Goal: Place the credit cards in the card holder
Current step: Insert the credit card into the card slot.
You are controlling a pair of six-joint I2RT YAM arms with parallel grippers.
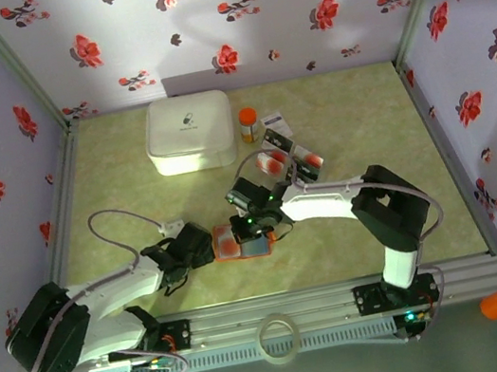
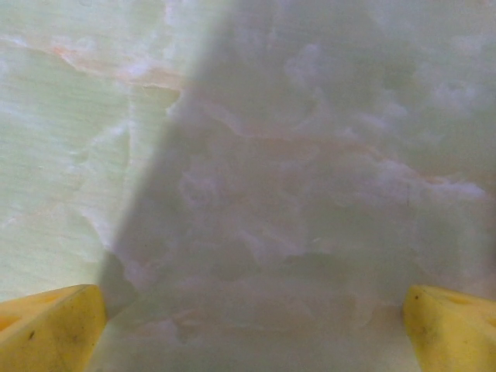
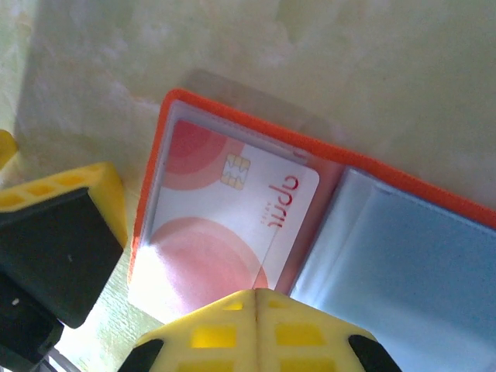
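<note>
Nearer the arms than the white box (image 1: pixel 189 131), in line with its right half, the card holder (image 1: pixel 227 245) lies open on the bench (image 1: pixel 125 198), its orange cover down and a pale blue leaf (image 3: pixel 418 263) spread to one side. A white card (image 3: pixel 225 209) with red circles and a chip sits most of the way under the clear sleeve of the other leaf. The right pincer (image 3: pixel 256 329) is clenched, its two yellow tips pressed together at the card's outer edge. It seems to be nudging the card in rather than pinching it. The left pincer (image 2: pixel 252 329) is released, tips wide apart over bare bench, also on the box's near side and just beside the holder. The other cards (image 1: pixel 275 160) lie to the right of the box, past a small orange bottle (image 1: pixel 248 124), some overlapping. They look thin, stiff, light and slick, so lying flat they offer little to grip. A raised or overhanging short edge is likely the best place to take one. The holder looks light and floppy and will probably slide unless braced.
</note>
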